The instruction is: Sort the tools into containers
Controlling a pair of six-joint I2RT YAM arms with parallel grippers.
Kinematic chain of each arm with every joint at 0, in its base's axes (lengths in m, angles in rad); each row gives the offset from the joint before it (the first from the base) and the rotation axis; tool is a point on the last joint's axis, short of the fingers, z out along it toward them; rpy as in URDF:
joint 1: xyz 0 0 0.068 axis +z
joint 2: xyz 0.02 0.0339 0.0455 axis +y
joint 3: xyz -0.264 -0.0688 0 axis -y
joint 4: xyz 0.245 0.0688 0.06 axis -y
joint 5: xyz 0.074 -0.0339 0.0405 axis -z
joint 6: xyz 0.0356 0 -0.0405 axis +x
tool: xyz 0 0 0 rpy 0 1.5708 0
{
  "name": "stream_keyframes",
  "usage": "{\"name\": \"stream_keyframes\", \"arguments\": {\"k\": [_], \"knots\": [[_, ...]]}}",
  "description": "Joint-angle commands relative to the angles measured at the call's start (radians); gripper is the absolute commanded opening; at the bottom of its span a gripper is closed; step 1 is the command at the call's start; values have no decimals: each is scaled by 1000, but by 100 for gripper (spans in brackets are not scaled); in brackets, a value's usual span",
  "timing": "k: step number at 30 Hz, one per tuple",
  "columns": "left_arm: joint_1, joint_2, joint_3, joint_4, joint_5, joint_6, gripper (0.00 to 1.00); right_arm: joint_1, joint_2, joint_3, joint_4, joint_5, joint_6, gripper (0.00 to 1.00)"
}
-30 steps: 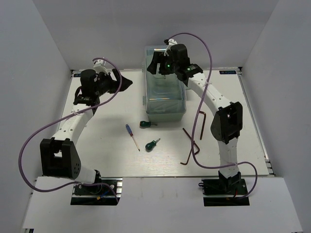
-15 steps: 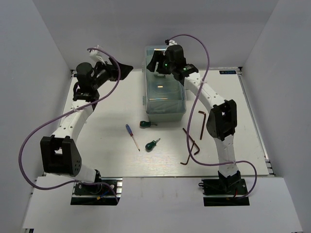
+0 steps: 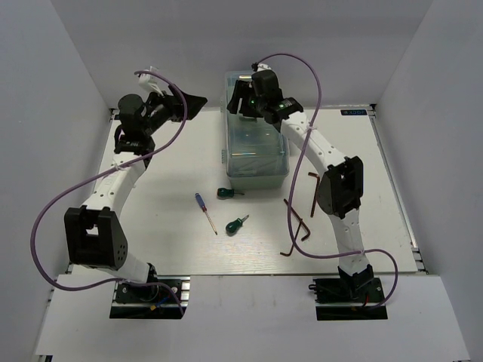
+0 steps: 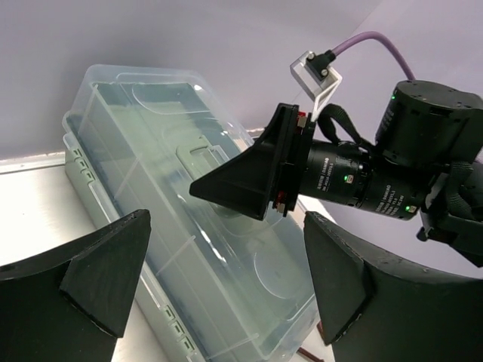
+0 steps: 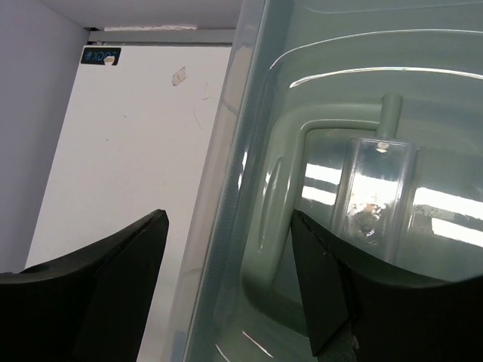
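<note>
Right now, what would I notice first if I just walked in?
The big toolbox with its see-through lid stands at the table's far middle, with the right gripper open over its far end. The left gripper, open and empty, points at it from the left. Nearer the arms lie a blue screwdriver, green screwdrivers and hex keys.

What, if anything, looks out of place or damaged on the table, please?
Nothing looks damaged or spilled. The toolbox is shut, and the blue screwdriver, green screwdrivers and hex keys lie loose on the table near it, not yet sorted.
</note>
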Motion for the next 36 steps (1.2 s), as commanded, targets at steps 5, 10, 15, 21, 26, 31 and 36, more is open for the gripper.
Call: {"name": "stream_keyframes", "arguments": {"k": [5, 10, 15, 21, 26, 31, 36], "knots": [[6, -76, -6, 12, -6, 11, 93, -5, 13, -50, -29, -170, 105, 72], [6, -30, 14, 41, 15, -31, 93, -22, -3, -37, 50, -262, 119, 72], [6, 81, 66, 119, 72, -120, 93, -46, -26, -49, 71, -325, 145, 71], [6, 273, 211, 182, 169, -254, 93, -65, -45, -67, 97, -360, 157, 70], [-3, 419, 366, 173, 216, -315, 93, -77, -53, -78, 111, -376, 171, 70], [-3, 511, 435, 200, 236, -371, 93, -91, -63, -93, 128, -396, 198, 70], [-13, 533, 462, 220, 272, -397, 93, -106, -76, -129, 163, -431, 235, 68]]}}
